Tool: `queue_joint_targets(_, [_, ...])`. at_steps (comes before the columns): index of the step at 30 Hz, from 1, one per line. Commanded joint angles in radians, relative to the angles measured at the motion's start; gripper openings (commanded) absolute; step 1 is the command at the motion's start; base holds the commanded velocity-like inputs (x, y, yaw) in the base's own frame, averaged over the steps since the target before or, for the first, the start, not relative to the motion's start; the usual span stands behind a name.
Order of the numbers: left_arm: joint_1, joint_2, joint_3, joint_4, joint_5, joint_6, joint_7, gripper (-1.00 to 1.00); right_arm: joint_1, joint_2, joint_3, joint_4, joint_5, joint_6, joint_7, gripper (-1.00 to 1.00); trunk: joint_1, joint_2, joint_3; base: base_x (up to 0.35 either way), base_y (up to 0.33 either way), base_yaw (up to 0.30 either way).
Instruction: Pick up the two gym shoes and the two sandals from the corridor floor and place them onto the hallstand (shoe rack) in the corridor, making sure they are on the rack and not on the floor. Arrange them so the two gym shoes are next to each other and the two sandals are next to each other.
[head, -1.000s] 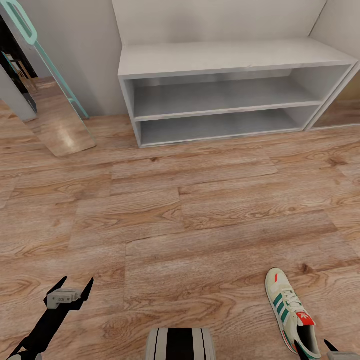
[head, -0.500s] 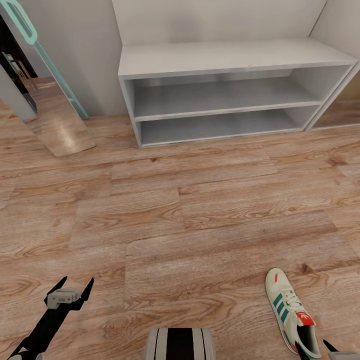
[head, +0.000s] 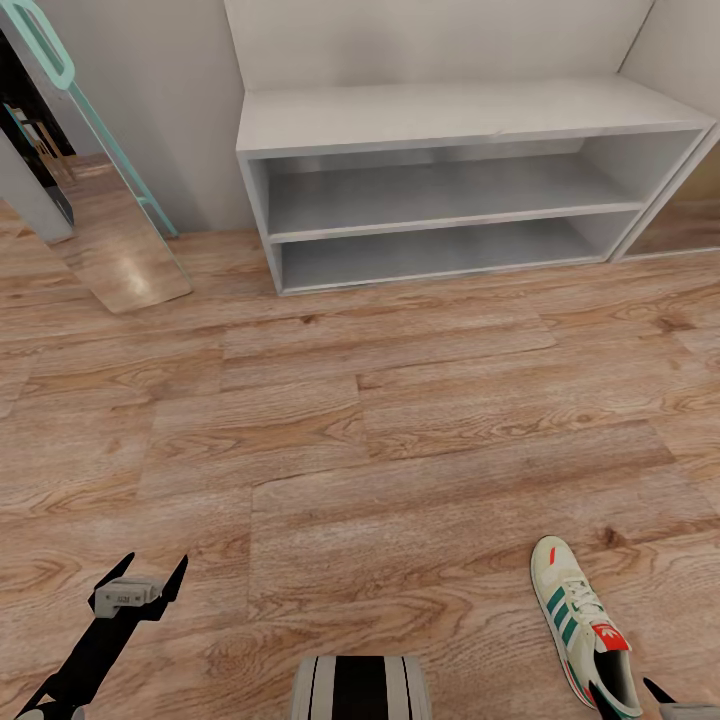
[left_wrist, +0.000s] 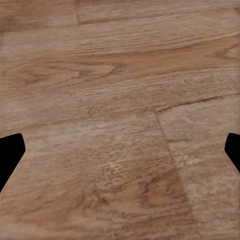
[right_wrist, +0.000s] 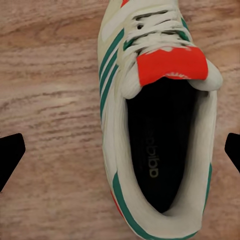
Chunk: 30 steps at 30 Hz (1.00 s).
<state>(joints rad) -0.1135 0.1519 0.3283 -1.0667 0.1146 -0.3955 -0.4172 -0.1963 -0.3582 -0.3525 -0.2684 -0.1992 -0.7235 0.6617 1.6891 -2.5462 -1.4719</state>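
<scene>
Lying on the corridor floor, one gym shoe is being seen at the lower right of the head view, sole down, toe pointing toward the hallstand, heel toward the robot. Three green side stripes, white laces and a red-orange tongue label are being shown; in the right wrist view the same gym shoe is being looked into from above, its dark opening and printed insole facing the camera.

The right gripper is being held directly over the shoe's opening, fingers spread wide at either side of the shoe, nothing gripped; whether they are touching the shoe cannot be told. In the head view only a dark fingertip and a bit of grey body of the right gripper are being seen at the frame's lower edge, by the shoe's heel.

The left gripper is being held over bare planks at lower left, well apart from the shoe, fingers open and empty; the left wrist view is showing wood grain between the two fingers.

The hallstand is standing against the wall, well apart from the shoe, both shelf levels and flat top bare. A leaning mirror with a teal frame is standing to its left.
</scene>
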Motion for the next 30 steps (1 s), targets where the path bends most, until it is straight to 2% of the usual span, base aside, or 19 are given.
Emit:
queue_joint_targets(1, [0.000, 0.000, 0.000, 0.000, 0.000, 0.000, 0.000, 1.00, 0.000, 0.000, -0.001, 0.000, -0.001, 0.000, 0.002, 1.00, 0.000, 0.000, 0.000, 0.000, 0.000, 0.000])
queue_joint_targets(30, [0.000, 0.000, 0.000, 0.000, 0.000, 0.001, -0.001, 1.00, 0.000, -0.006, -0.006, 0.000, -0.011, 0.003, 0.003, 1.00, 0.000, 0.000, 0.000, 0.000, 0.000, 0.000])
